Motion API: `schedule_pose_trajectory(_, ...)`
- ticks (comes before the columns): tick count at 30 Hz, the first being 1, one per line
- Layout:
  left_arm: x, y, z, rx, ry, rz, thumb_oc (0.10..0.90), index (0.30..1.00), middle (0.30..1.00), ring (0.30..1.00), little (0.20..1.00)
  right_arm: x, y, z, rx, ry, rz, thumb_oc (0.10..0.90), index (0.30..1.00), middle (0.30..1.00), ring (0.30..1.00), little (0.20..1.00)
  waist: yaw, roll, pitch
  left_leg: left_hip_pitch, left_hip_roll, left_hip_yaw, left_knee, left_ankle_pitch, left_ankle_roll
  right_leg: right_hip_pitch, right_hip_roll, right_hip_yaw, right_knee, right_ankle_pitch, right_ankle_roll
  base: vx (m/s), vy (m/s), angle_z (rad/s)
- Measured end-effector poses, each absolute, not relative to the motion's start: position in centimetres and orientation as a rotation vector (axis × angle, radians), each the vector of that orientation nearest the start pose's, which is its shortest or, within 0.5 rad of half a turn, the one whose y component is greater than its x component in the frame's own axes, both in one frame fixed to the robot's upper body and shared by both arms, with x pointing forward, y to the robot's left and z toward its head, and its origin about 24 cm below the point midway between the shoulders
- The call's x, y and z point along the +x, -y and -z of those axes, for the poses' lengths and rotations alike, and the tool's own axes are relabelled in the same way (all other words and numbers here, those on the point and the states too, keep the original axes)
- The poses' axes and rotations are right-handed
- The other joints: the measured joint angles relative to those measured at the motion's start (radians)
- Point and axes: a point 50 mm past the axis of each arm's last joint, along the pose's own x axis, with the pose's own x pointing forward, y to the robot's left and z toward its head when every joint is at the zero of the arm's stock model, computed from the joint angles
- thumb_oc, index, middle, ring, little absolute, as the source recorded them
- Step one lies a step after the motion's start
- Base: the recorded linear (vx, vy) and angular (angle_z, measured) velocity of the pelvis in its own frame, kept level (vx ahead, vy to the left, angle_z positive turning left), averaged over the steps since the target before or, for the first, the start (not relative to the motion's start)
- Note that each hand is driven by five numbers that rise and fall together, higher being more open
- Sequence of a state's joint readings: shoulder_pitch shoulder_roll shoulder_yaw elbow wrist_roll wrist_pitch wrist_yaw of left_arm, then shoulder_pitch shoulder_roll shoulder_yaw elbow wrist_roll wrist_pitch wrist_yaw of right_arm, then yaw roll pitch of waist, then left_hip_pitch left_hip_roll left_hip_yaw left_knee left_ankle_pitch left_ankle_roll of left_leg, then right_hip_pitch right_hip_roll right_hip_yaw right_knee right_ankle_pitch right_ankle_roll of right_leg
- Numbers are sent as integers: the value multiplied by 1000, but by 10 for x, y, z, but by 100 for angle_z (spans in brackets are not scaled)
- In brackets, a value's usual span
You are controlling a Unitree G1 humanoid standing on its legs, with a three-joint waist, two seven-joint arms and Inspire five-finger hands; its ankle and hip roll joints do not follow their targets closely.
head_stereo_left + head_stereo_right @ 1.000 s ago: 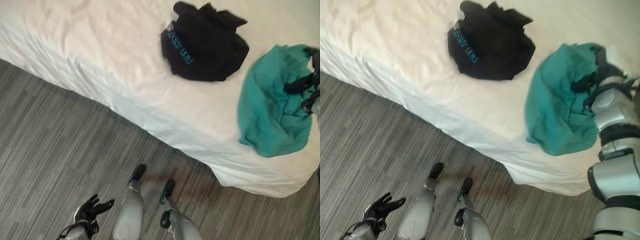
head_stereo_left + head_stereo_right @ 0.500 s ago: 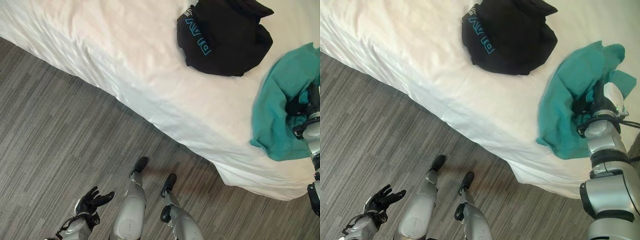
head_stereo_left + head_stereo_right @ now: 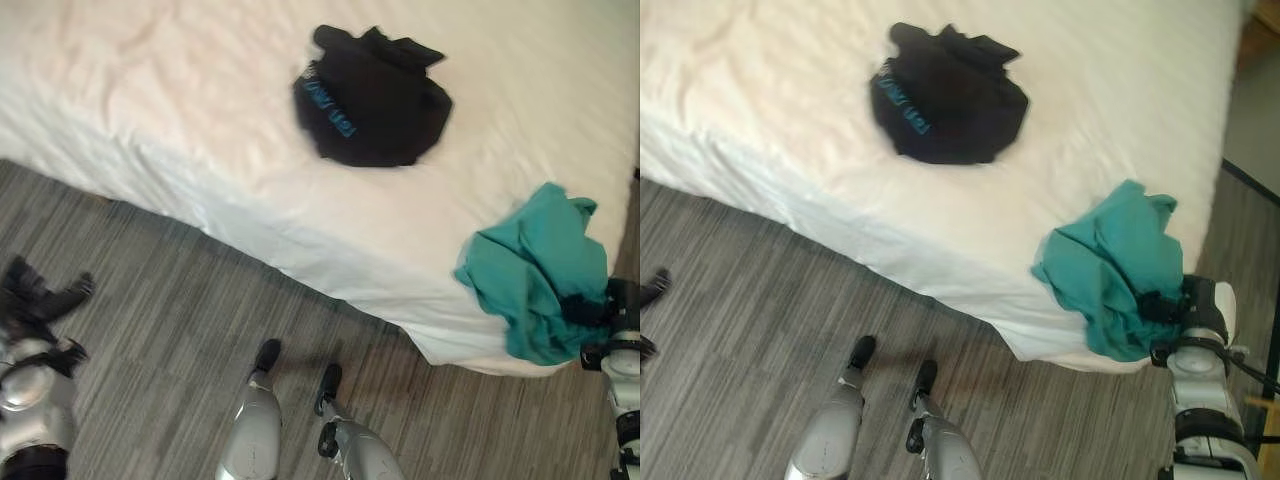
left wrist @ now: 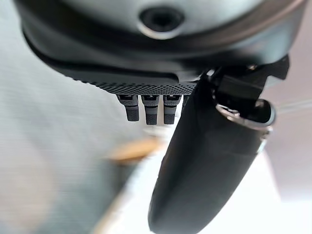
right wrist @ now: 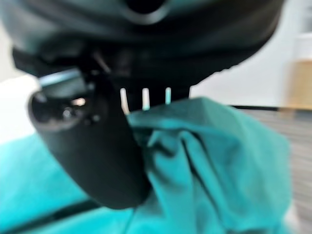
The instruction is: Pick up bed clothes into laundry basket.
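Note:
A teal garment (image 3: 1108, 262) hangs over the near right corner of the white bed (image 3: 190, 120). My right hand (image 3: 1162, 306) is at its lower edge, shut on the cloth. In the right wrist view the thumb (image 5: 92, 146) presses into teal folds (image 5: 209, 161) with the fingers curled behind. A crumpled black garment (image 3: 375, 95) with blue lettering lies further up the bed, untouched. My left hand (image 3: 42, 296) hangs over the floor at the left, open and holding nothing; its fingers (image 4: 146, 107) and thumb (image 4: 204, 161) stand apart in the left wrist view.
Grey striped carpet (image 3: 170, 330) runs along the bed's near side. A dark bar (image 3: 1250, 185) crosses the floor beyond the bed's right end, and a wooden piece (image 3: 1262, 28) shows at the far right.
The teal garment has slid from the bed's top to its near corner in my right hand's hold. My left hand has risen at the left. The camera has shifted.

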State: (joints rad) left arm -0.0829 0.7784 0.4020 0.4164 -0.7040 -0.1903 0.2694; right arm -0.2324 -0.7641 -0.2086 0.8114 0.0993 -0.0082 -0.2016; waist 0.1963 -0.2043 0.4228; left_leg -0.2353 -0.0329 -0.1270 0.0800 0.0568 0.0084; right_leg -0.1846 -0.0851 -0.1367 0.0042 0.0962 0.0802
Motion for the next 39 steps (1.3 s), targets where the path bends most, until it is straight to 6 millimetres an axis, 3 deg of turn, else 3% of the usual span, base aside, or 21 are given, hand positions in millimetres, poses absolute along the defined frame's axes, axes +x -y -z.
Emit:
schedule_pose_trajectory(3,231,-408,-151,-29,317,-782,800,900,900,900,900,211,419,-45,-426,-374,770,400,300,300,300,300,-77,71,-61,69,5,32,-25,-18,3,36,-2,9,16,-24,17,76,-127,-36)
schedule_pose_trajectory(6,234,-403,-159,39,328,-745,800,900,900,900,900,201,420,-45,-420,-364,769,400,300,300,300,300,-141,115,-109,108,23,42,-32,-20,-23,79,22,31,-18,-15,-14,33,-156,-25)
schedule_pose_trajectory(8,237,-402,-161,78,326,-734,800,900,900,900,900,201,420,-45,-417,-365,769,400,300,300,300,300,-159,130,-118,138,43,53,-20,-28,-35,114,42,36,-31,-18,-23,-2,-93,-27)
schedule_pose_trajectory(10,242,-401,-167,123,317,-710,800,900,900,900,900,208,416,-52,-405,-323,755,400,300,300,300,300,-147,131,-119,151,53,57,34,-44,-54,124,63,92,-20,-31,-46,27,2,-60)
schedule_pose_trajectory(13,246,-398,-166,230,257,-664,800,900,900,900,900,226,405,-71,-411,-225,706,400,300,300,300,300,-148,134,-119,112,49,-23,158,-72,-75,156,64,145,-30,-28,-92,90,33,-59)
schedule_pose_trajectory(15,252,-393,-171,285,253,-622,800,900,900,900,900,229,402,-77,-404,-187,695,400,300,300,300,300,-168,157,-127,93,71,-47,109,-65,-89,173,73,151,-37,-39,-104,200,127,-12)
schedule_pose_trajectory(18,259,-395,-189,489,213,-561,800,900,900,900,900,232,400,-84,-391,-147,689,400,300,300,300,300,-167,179,-122,70,76,-52,-36,-32,-131,173,72,205,-44,-40,-108,145,115,-26)
schedule_pose_trajectory(19,260,-395,-190,504,209,-560,800,900,900,900,900,232,401,-85,-390,-143,691,400,300,300,300,300,-167,192,-125,74,79,-50,-49,-30,-133,173,74,207,-43,-39,-107,149,156,-52)
schedule_pose_trajectory(20,260,-398,-190,512,202,-569,800,900,900,900,900,230,402,-85,-388,-140,697,400,300,300,300,300,-167,239,-139,79,88,-49,-81,-30,-131,178,85,228,-41,-48,-92,100,108,-43)
schedule_pose_trajectory(21,260,-399,-191,516,200,-572,800,900,900,900,900,229,402,-85,-391,-139,697,400,300,300,300,300,-175,250,-142,85,88,-49,-88,-9,-119,182,86,240,-42,-54,-83,98,108,-48)
schedule_pose_trajectory(22,260,-402,-194,533,193,-583,800,900,900,900,900,227,401,-84,-398,-145,689,400,300,300,300,300,-175,261,-143,96,81,-39,-90,25,-106,187,79,253,-41,-60,-67,1,2,-44)
schedule_pose_trajectory(23,258,-408,-206,567,195,-602,800,900,900,900,900,223,401,-80,-405,-159,680,400,300,300,300,300,-178,270,-143,102,73,-8,-87,96,-64,189,68,256,-34,-64,-30,0,1,-37)
schedule_pose_trajectory(26,261,-406,-218,586,231,-606,800,900,900,900,900,215,402,-72,-411,-192,683,400,300,300,300,300,-185,252,-142,115,32,12,-93,98,-51,192,25,250,-27,-80,-4,118,301,-11)
schedule_pose_trajectory(27,269,-403,-222,595,235,-581,800,900,900,900,900,215,399,-68,-400,-198,681,400,300,300,300,300,-191,246,-139,122,4,22,-82,80,-26,183,8,267,-22,-74,17,270,755,-19)
schedule_pose_trajectory(28,284,-405,-226,679,139,-542,800,900,900,900,900,219,393,-64,-360,-184,701,400,300,300,300,300,-164,249,-137,117,23,43,-48,62,0,182,8,281,16,-87,28,167,555,-48)
schedule_pose_trajectory(30,284,-410,-232,796,27,-456,800,900,900,900,900,240,363,-61,-340,-149,577,400,300,300,300,300,-163,242,-136,165,24,100,-60,49,2,148,-11,273,120,-132,45,-43,222,-72)
schedule_pose_trajectory(33,285,-401,-248,866,59,-367,800,900,900,900,900,259,339,-62,-345,-123,466,400,300,300,300,300,-152,238,-137,166,19,143,-58,30,2,119,-16,208,146,-138,40,-23,126,-53)
schedule_pose_trajectory(36,286,-394,-259,961,56,-307,800,900,900,900,900,262,328,-55,-345,-138,412,400,300,300,300,300,-135,232,-144,179,26,192,-71,27,-2,146,-58,83,53,-118,35,50,25,-48)
schedule_pose_trajectory(39,291,-388,-258,1064,20,-254,800,900,900,900,900,260,329,-51,-343,-155,407,400,300,300,300,300,-152,232,-153,183,33,181,-75,28,-8,175,-42,86,-2,-63,21,0,5,3)
